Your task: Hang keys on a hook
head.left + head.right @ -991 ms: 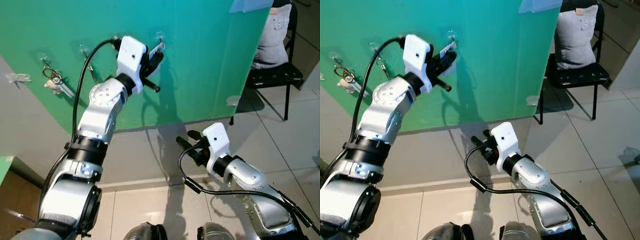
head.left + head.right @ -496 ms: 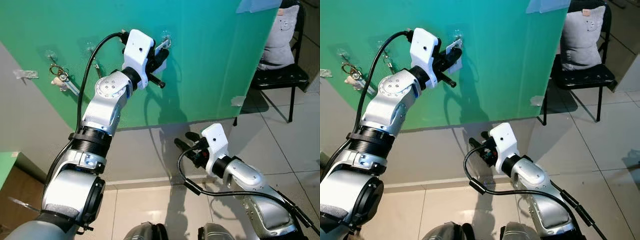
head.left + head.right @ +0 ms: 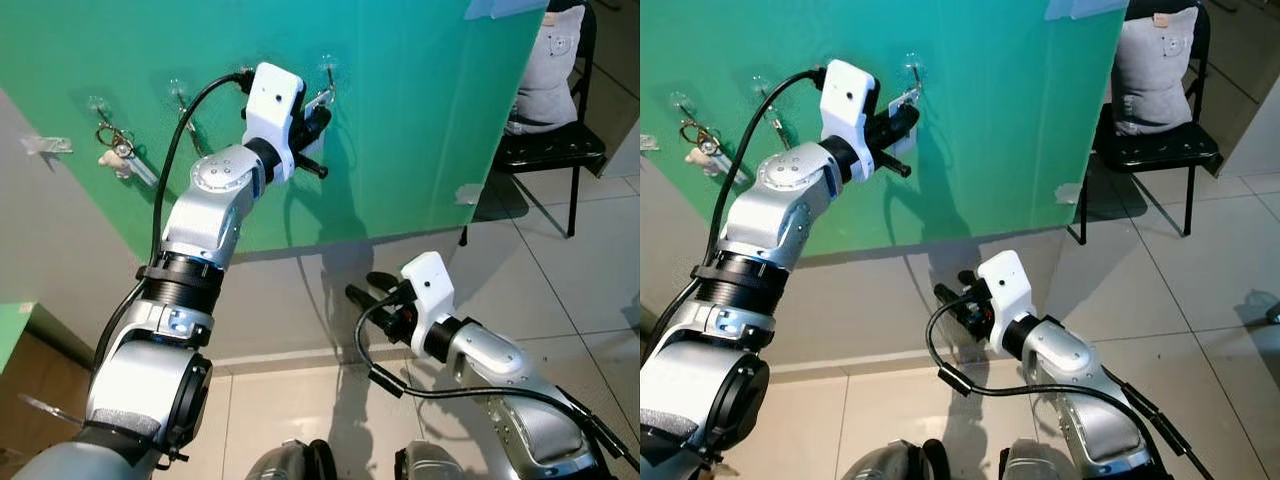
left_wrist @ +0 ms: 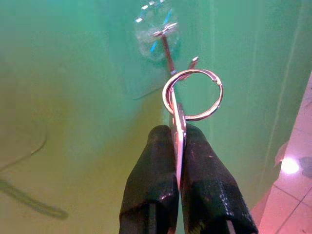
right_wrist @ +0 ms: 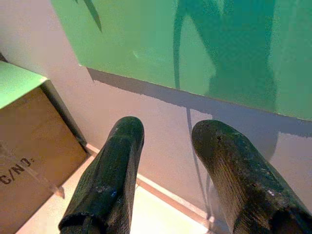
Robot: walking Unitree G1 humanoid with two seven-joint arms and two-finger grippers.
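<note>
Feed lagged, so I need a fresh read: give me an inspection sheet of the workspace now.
Surface: green board on a pale wall, with clear stick-on hooks.
Job's things: key pinched by the left tool; its ring sits at the target hook, whether threaded on cannot be told.
Clutter: other keys hang on a hook further left; cardboard box on the floor.
Grippers: left tool shut on the key at the board; right tool open, low, holding nothing.
Cables: black cable loops over the left arm; another by the right wrist.
Surroundings: black chair with a grey cushion, tiled floor.
</note>
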